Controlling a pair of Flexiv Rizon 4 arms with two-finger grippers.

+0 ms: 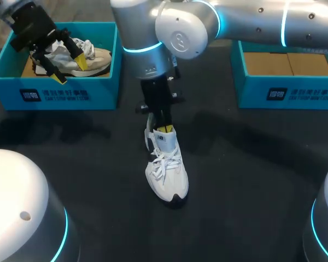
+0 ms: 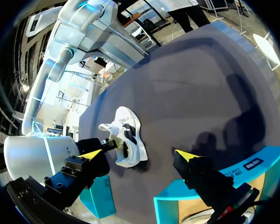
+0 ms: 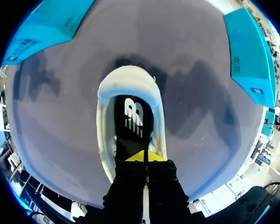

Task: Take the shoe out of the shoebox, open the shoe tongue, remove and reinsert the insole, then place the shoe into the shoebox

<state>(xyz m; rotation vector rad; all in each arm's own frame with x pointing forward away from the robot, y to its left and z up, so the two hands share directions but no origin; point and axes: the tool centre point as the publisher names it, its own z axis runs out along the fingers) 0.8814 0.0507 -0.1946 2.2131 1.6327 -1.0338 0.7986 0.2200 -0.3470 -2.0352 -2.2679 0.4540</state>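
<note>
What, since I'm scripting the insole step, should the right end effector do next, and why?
Probably lift the right end effector slightly and watch: its tips are together at the tongue, over the black insole, which lies flat inside the white shoe. Whether they pinch the insole is unclear.

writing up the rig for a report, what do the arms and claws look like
The left arm and right arm are smooth silver with rounded joints ringed by glowing cyan bands. The left claw and right claw are blocky black, each tipped with two bright yellow wedges.
</note>
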